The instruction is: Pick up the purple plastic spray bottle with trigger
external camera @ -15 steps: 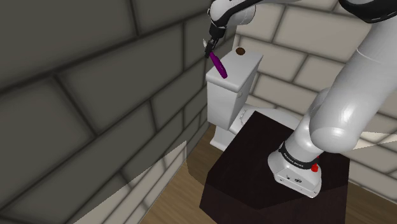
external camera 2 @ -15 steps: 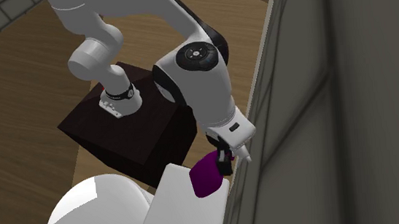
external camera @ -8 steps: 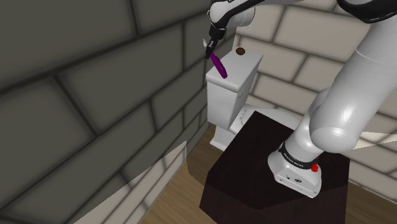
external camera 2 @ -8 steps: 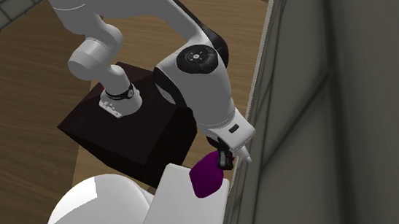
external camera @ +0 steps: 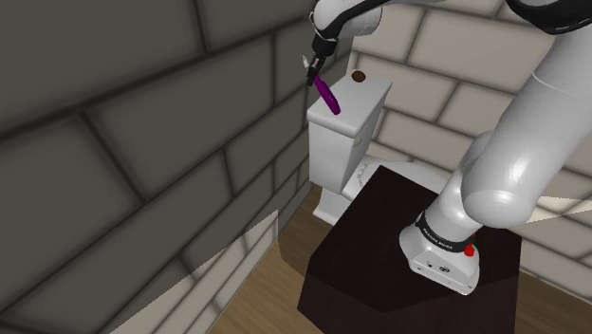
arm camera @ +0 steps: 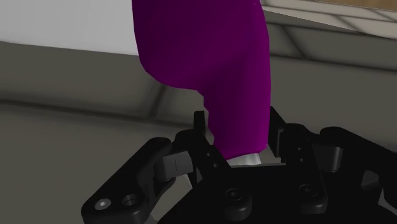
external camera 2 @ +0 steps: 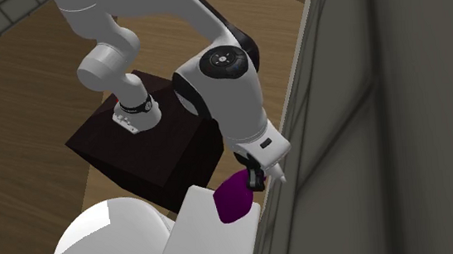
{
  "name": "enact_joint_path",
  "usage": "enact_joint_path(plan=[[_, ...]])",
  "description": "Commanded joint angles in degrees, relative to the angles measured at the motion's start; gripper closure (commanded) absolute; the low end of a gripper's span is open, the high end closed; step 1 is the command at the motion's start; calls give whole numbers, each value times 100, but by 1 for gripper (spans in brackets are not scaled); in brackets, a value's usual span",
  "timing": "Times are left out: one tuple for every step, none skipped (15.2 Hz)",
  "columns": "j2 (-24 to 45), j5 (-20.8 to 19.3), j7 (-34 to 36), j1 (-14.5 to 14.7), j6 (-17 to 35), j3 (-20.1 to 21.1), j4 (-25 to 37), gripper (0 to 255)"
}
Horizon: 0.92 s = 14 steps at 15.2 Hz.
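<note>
The jaws are closed tight around the thin neck of the purple spray bottle (arm camera: 210,63); the bottle hangs tilted over the edge of the toilet tank lid (external camera: 365,95) that sits next to the dark wall (external camera 2: 358,136). The hold is only on the neck, so the fat, heavy part could swing or slip out and drop back on the lid; the wall is very close too, and a bump there could knock the bottle loose. Since a second ago the bottle has gone up just a tiny bit; the hold looks the same.
</note>
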Motion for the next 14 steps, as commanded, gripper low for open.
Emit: enact_joint_path(plan=[[-80, -57, 48, 9, -135, 2, 80, 255], [-112, -82, 68, 11, -208, 1, 124, 255], [-143, -105, 86, 13, -281, 1, 170, 255], [-173, -126, 104, 14, -354, 1, 216, 255], [-201, -147, 120, 16, -428, 1, 265, 255], [-228, -166, 136, 18, -501, 1, 314, 255], [-254, -185, 151, 19, -575, 1, 365, 255], [-278, -202, 166, 21, -649, 2, 416, 255], [-302, -218, 179, 23, -723, 2, 470, 255], [-324, -234, 192, 25, -797, 2, 524, 255], [-344, -248, 204, 26, -871, 3, 580, 255], [-364, -261, 216, 27, -945, 5, 637, 255], [-368, -264, 218, 27, -957, 5, 645, 255], [-367, -263, 218, 27, -957, 5, 645, 255]])
